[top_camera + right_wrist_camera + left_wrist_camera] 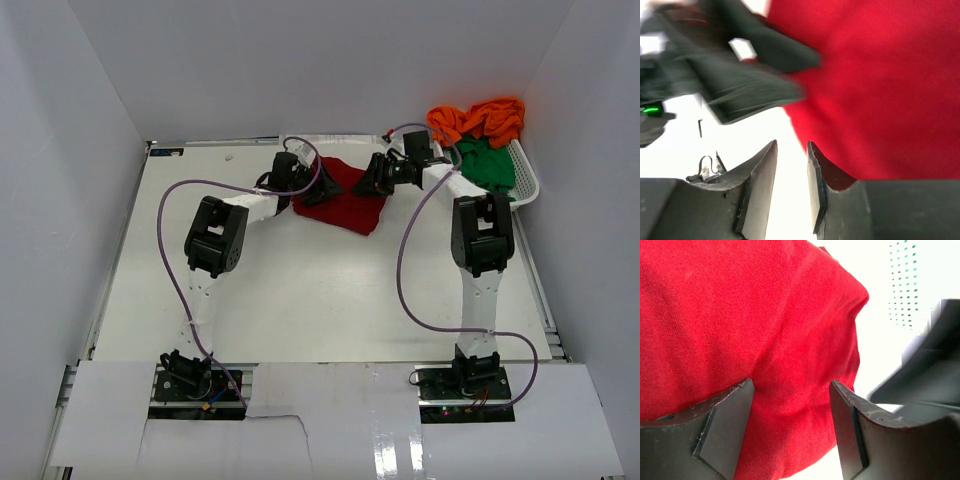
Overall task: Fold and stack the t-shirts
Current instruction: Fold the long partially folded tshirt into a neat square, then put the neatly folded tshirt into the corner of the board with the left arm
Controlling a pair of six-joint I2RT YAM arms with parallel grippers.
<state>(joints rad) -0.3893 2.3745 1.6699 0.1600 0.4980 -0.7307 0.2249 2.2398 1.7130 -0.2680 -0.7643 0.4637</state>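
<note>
The dark red t-shirt [345, 205] lies bunched at the far middle of the desk [300, 300], squarely between the two arms, with no clear long axis. The left hand [791, 384] is at its left edge, jaws wide apart over the cloth and pinching nothing. The right hand [792, 143] is at its far right edge. Its jaws are only narrowly parted, with bare desk showing between them and the cloth just to one side. Both are about equally near. The orange t-shirts [480, 118] and the green t-shirt [487, 165] sit well to the right in the white basket [525, 185].
</note>
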